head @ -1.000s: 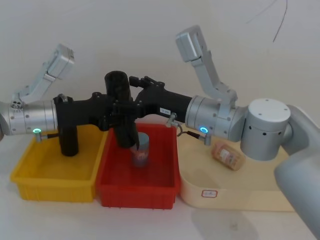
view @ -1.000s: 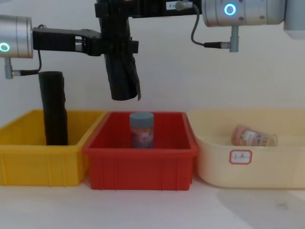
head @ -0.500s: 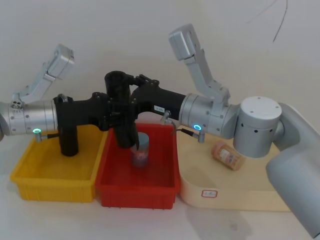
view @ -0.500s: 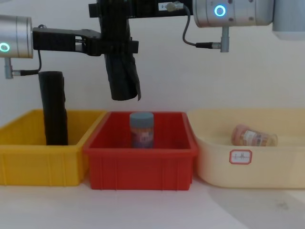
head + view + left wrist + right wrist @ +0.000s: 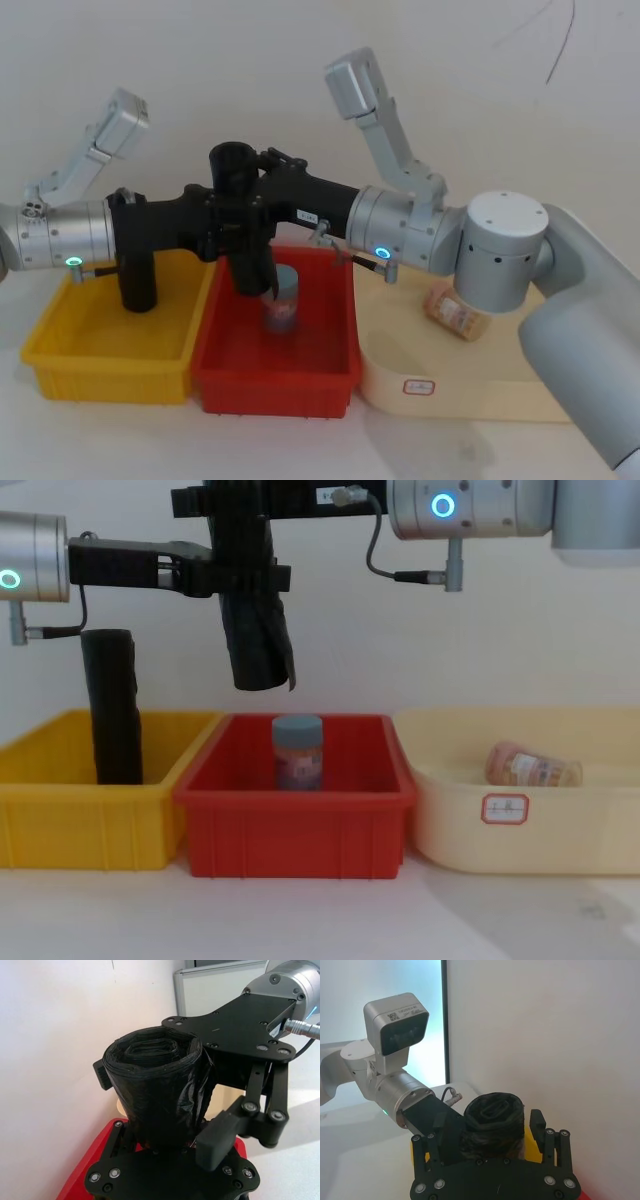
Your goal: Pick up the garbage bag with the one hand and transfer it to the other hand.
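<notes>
Three bins sit on the bench: a yellow bin (image 5: 60, 825), a red bin (image 5: 295, 830) and a cream tub (image 5: 560, 825). Above the red bin the garbage bag roll (image 5: 255, 630) hangs upright, pinched mid-length by the left claw (image 5: 235, 225). The right claw (image 5: 492, 1152) brackets the roll's upper end, its fingers (image 5: 536, 1122) spread either side, apparently not yet pressing. To hand over cleanly, the right claw should close squarely above the left one and grip firmly before the left claw lets go, lest the roll drop onto the blue-lidded jar (image 5: 298, 752).
</notes>
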Available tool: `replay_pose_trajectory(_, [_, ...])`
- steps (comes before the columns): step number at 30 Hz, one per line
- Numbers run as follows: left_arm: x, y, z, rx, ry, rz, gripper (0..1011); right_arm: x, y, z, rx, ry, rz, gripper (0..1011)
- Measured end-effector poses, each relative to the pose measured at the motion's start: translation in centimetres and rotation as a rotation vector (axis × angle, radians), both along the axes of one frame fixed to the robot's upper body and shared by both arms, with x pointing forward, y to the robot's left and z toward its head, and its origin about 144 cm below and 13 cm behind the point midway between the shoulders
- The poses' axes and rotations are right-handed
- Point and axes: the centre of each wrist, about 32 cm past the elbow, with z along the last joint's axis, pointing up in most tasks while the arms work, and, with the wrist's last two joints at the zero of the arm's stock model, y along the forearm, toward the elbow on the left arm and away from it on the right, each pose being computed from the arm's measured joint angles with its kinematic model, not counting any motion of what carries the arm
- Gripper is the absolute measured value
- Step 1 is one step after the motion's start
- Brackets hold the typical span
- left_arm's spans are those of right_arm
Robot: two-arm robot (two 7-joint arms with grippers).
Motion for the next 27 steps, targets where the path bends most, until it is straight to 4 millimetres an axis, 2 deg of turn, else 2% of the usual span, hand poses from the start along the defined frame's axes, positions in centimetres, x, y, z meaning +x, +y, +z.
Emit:
replay_pose_trajectory(22, [0.0, 0.01, 0.0, 0.0, 0.0, 0.0, 463, 0.43, 0.99, 0.01, -0.008, -0.003, 0.007, 1000])
replay_pose_trajectory(27, [0.0, 0.01, 0.0, 0.0, 0.0, 0.0, 463, 0.46, 1.07, 0.02, -0.01, -0.004, 0.008, 916])
